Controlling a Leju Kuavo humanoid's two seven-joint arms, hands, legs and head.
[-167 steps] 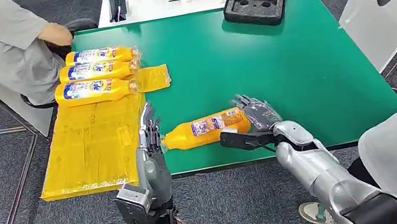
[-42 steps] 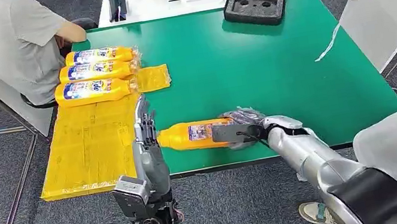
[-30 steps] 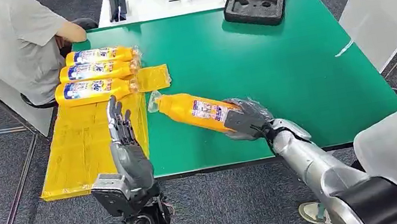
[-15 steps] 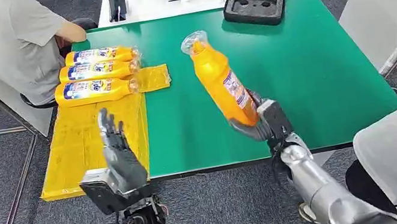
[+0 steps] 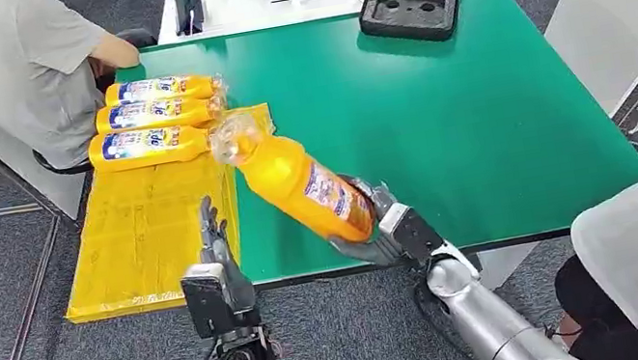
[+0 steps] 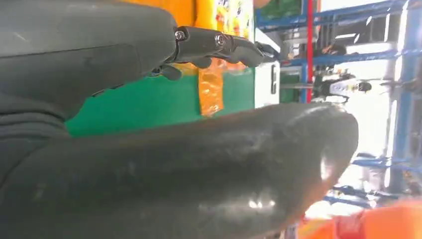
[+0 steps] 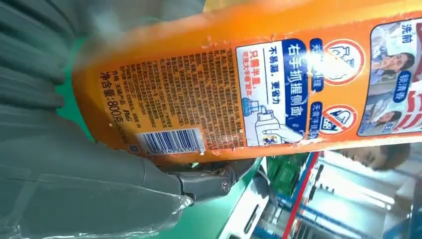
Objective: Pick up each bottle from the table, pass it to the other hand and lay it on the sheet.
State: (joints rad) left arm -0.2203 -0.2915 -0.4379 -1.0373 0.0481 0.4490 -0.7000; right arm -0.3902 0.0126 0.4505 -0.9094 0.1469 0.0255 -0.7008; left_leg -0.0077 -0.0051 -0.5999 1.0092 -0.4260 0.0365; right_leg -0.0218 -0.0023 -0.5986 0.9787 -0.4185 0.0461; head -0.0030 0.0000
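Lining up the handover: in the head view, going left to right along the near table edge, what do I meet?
Yellow sheet → left hand → held bottle → right hand → bare green table.

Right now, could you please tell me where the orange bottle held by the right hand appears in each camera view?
Head view: the orange bottle is at centre, tilted, cap toward the yellow sheet, base in the right hand.
Left wrist view: an orange blur at one corner may be it; I cannot tell.
Right wrist view: its labelled side spans the frame.
Shared landmark: the green table.
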